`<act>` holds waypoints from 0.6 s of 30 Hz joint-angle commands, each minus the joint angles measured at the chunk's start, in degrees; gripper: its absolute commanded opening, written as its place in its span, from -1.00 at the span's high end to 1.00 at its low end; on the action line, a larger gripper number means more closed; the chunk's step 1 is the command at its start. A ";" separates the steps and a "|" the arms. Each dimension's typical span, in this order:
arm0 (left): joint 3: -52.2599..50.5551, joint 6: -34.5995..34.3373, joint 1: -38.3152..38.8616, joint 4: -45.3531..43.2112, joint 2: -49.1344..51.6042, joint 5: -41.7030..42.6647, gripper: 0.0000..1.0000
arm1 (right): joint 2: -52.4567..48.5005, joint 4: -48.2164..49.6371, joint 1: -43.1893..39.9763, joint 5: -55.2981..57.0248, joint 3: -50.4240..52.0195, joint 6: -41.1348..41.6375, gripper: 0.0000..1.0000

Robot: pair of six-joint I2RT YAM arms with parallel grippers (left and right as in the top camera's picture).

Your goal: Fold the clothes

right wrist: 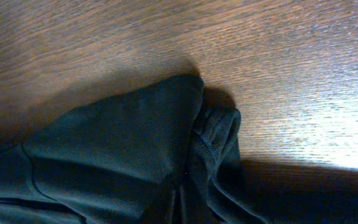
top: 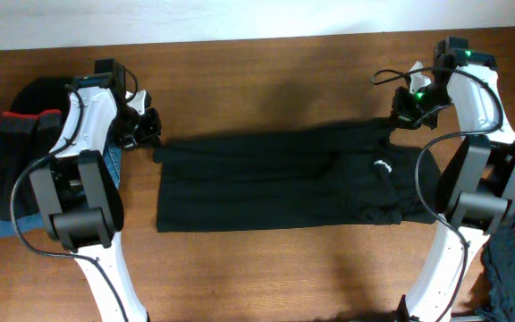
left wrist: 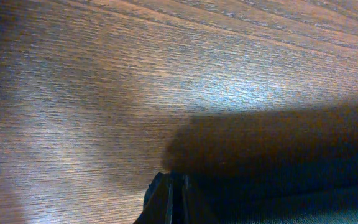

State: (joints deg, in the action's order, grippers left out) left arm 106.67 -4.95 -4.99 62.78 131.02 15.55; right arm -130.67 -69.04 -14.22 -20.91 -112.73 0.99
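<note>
Overhead: the black garment lies spread on the surface, with the left gripper and right gripper each clamped on a far corner. A fold seems to be starting; next, both should let go of that edge about where it is.

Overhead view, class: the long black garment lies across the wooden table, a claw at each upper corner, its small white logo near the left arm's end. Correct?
Not quite. The overhead view shows the white logo near the right arm's end of the black garment, not the left. The rest holds: the left claw and right claw are at its upper corners on the table.
</note>
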 commanded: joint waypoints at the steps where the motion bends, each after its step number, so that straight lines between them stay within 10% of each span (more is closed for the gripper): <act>1: 0.31 0.09 0.33 0.07 -2.27 0.17 0.99 | 2.71 -0.33 -0.52 1.68 -1.18 -0.72 0.92; 18: 0.31 1.84 3.32 3.08 -2.27 6.12 0.99 | 2.71 -6.95 -0.55 0.96 -1.20 -8.26 0.92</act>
State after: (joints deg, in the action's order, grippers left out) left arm 106.67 -4.05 -1.32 65.17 131.02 20.38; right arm -130.67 -75.40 -14.24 -20.58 -112.73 -4.71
